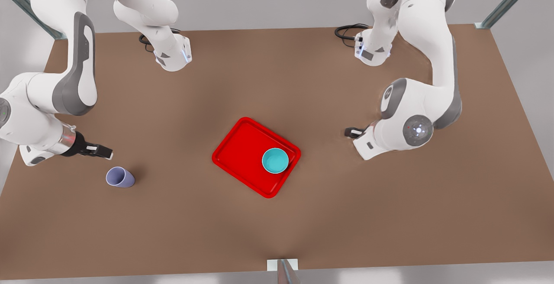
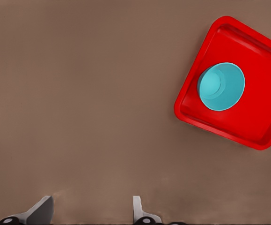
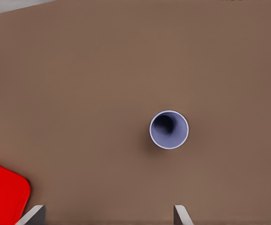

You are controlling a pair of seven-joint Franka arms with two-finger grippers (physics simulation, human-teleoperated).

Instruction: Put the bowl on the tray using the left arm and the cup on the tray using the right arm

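The teal bowl (image 1: pixel 275 160) (image 2: pixel 221 86) sits inside the red tray (image 1: pixel 242 145) (image 2: pixel 259 126), near one corner, at the table's middle. My left gripper (image 1: pixel 349 133) (image 2: pixel 92 216) hangs open and empty to the front view's right of the tray, apart from it. The lilac cup (image 1: pixel 120 177) (image 3: pixel 169 130) stands upright on the table at the front view's left. My right gripper (image 1: pixel 106 151) (image 3: pixel 107 218), on the arm with the shiny collar, is open just above and behind the cup, not touching it. A tray corner (image 3: pixel 4 197) shows in the right wrist view.
Both arm bases (image 1: pixel 173 54) (image 1: pixel 372 50) stand at the back of the brown table (image 1: pixel 389 214), each with black cables. A small post (image 1: pixel 283 269) sits at the front edge. Bare tabletop lies between cup and tray.
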